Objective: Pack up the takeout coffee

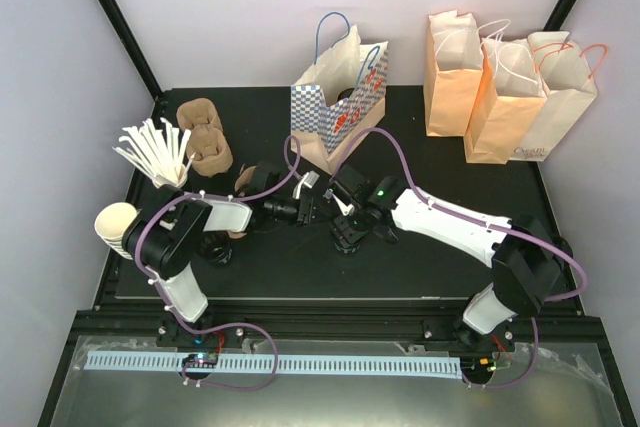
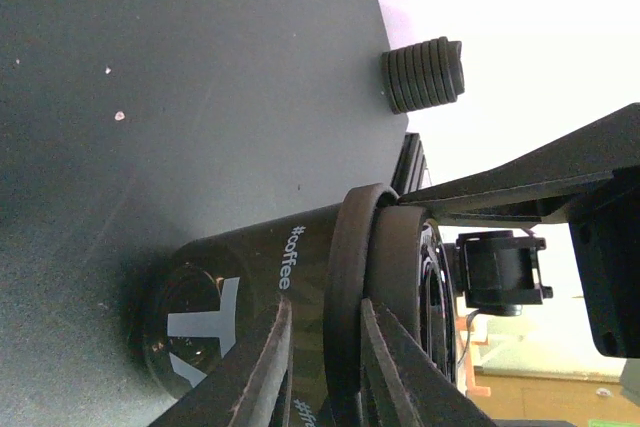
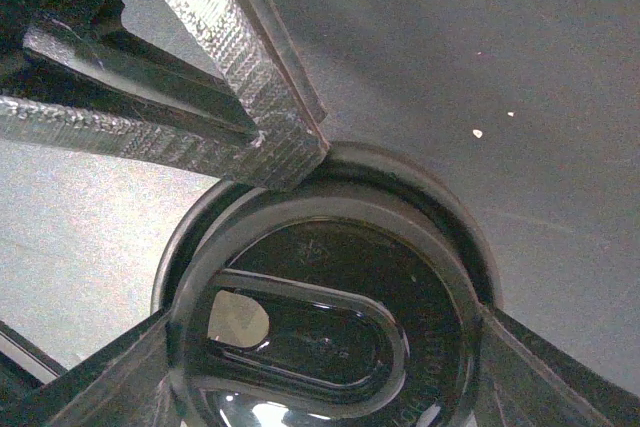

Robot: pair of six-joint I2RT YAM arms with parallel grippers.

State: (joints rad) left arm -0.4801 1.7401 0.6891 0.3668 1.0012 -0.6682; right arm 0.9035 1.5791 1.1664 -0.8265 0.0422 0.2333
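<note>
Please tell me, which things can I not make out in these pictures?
Left wrist view: the print on the cup is cut off by the bottom edge and the left gripper.
Right wrist view: the lid hides the cup's body; the bottom edge cuts off the right gripper.
Top view: both grippers cover the cup; the paper bags hide their contents.

Black table (image 1: 450, 152) carries paper bags (image 1: 500, 107) and pulp carriers (image 1: 205, 137).

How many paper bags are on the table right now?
4. The patterned bag stands back centre. Three cluster back right: left peach bag, middle peach bag, right peach bag. Others may hide behind them.
</note>
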